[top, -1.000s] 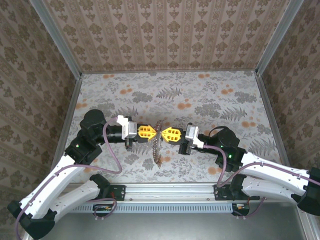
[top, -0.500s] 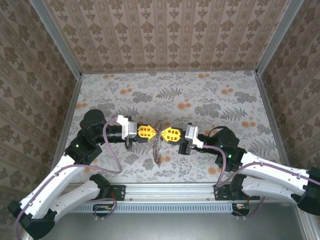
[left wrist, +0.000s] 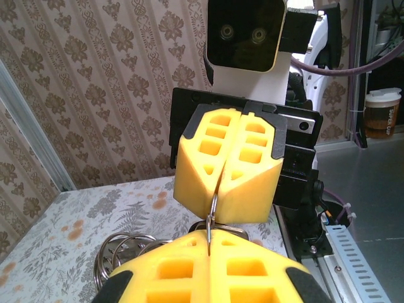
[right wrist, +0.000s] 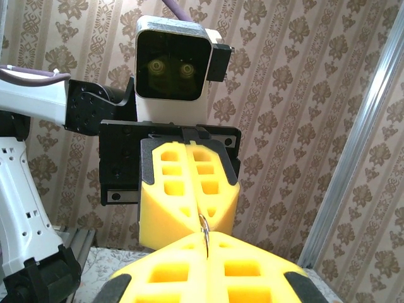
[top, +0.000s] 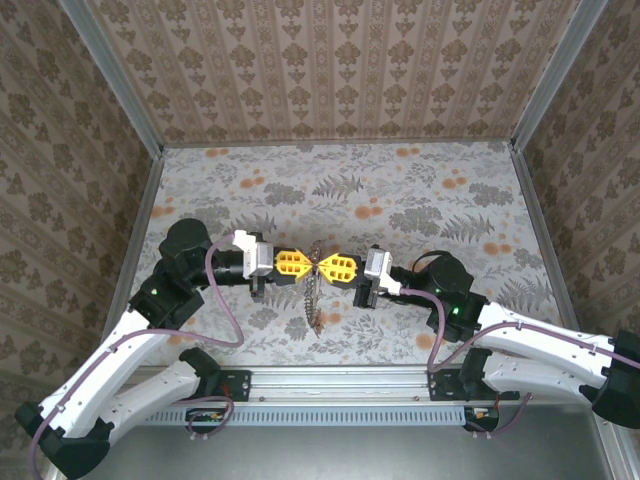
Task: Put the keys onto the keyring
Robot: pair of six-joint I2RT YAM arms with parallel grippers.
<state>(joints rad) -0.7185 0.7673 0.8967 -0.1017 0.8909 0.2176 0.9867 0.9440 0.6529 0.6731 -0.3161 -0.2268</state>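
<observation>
- The left gripper [top: 306,263] and the right gripper [top: 327,266] point straight at each other, tip to tip, above the middle of the table [top: 430,200], slightly nearer its near edge than its far edge.
- The keyring [top: 316,258] sits between the two sets of yellow fingers, held up off the table.
- The left gripper's fingers are pressed together on a thin wire loop of the keyring.
- The right gripper's fingers are likewise closed tight on a separate thin metal piece that meets the loop between the fingertips.
- A thin brownish strand [top: 314,305] runs from the grip point toward the table's near edge; whether its end touches the table cannot be told.
- Silvery coiled rings [left wrist: 123,247] show just beside the left gripper's fingers, low on the left of its wrist view.
- The single keys are too small to tell apart.
</observation>
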